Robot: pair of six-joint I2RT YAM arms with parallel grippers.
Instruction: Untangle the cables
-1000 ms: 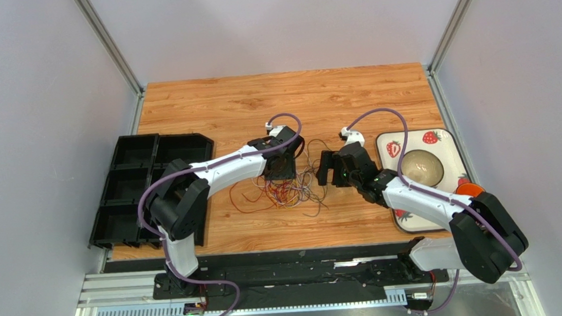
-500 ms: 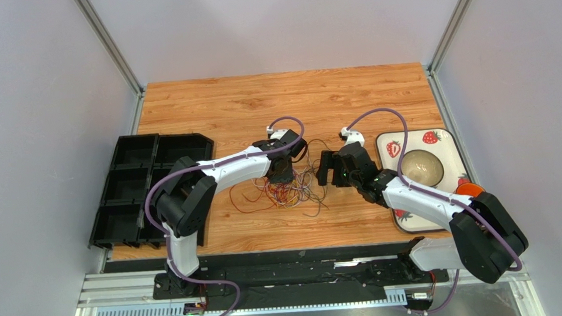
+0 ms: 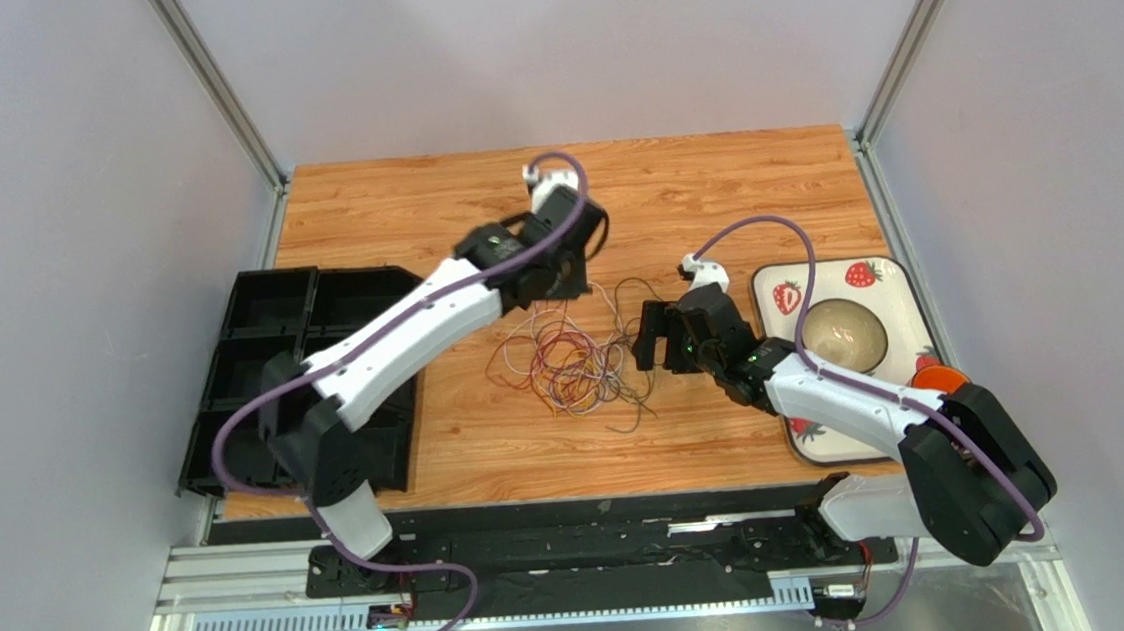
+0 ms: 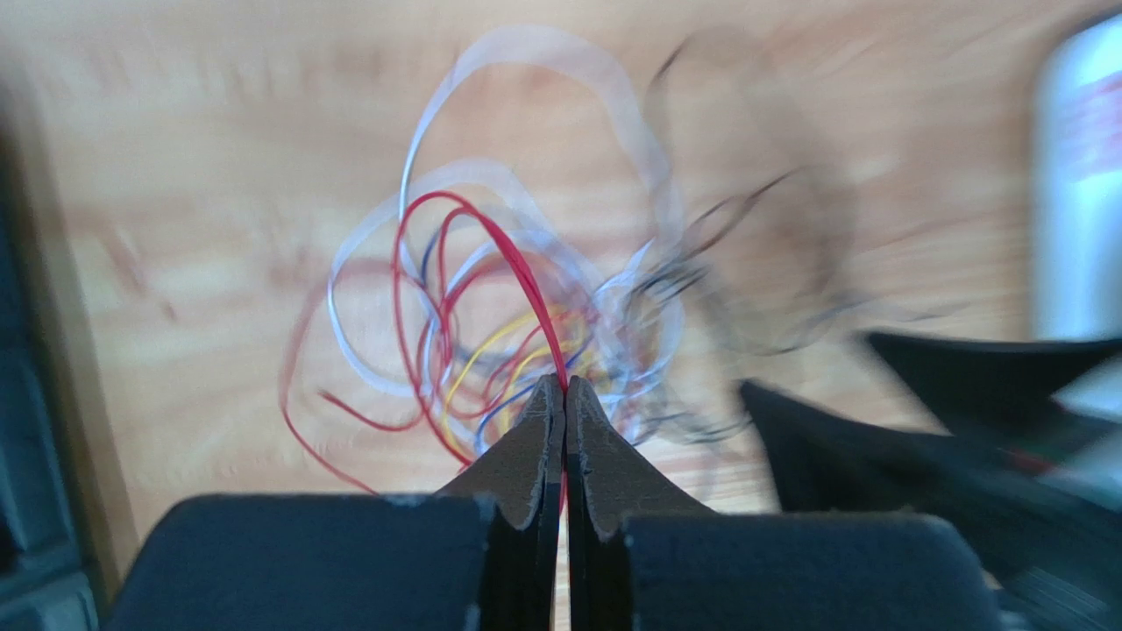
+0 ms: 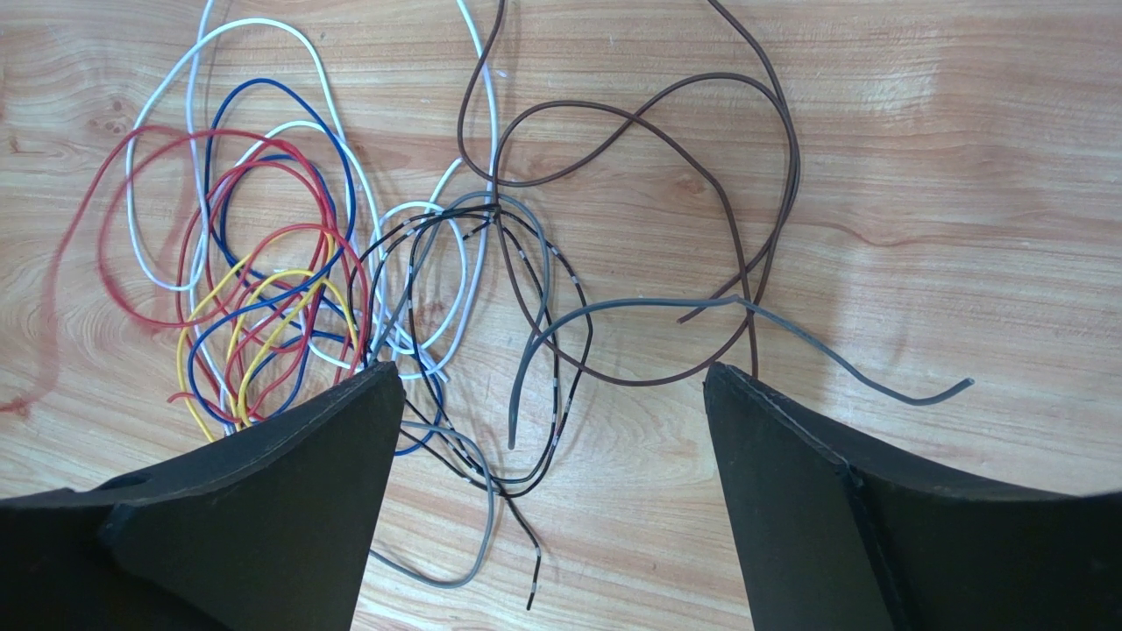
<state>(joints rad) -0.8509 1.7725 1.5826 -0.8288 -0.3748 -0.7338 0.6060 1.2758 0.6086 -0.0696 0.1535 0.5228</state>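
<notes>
- table [image 3: 409,207]: wood-grain top, smooth, faint sheen.
- cables [image 3: 565,364]: smooth plastic-looking coating, slightly glossy.
- right gripper [image 5: 551,375]: fingers [image 5: 264,513] matt black plastic.
- bin tray [image 3: 249,373] at the table's left edge: black plastic.

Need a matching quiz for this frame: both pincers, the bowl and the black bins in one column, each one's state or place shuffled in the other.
Things
1. left pincer
2. right pincer
3. bowl
4. black bins

State or place
A. on the strawberry plate
B. shut on a red cable
C. at the left edge of the table
D. open, with the cables under it

Pairs: 1-B, 2-D, 3-A, 4-C
</notes>
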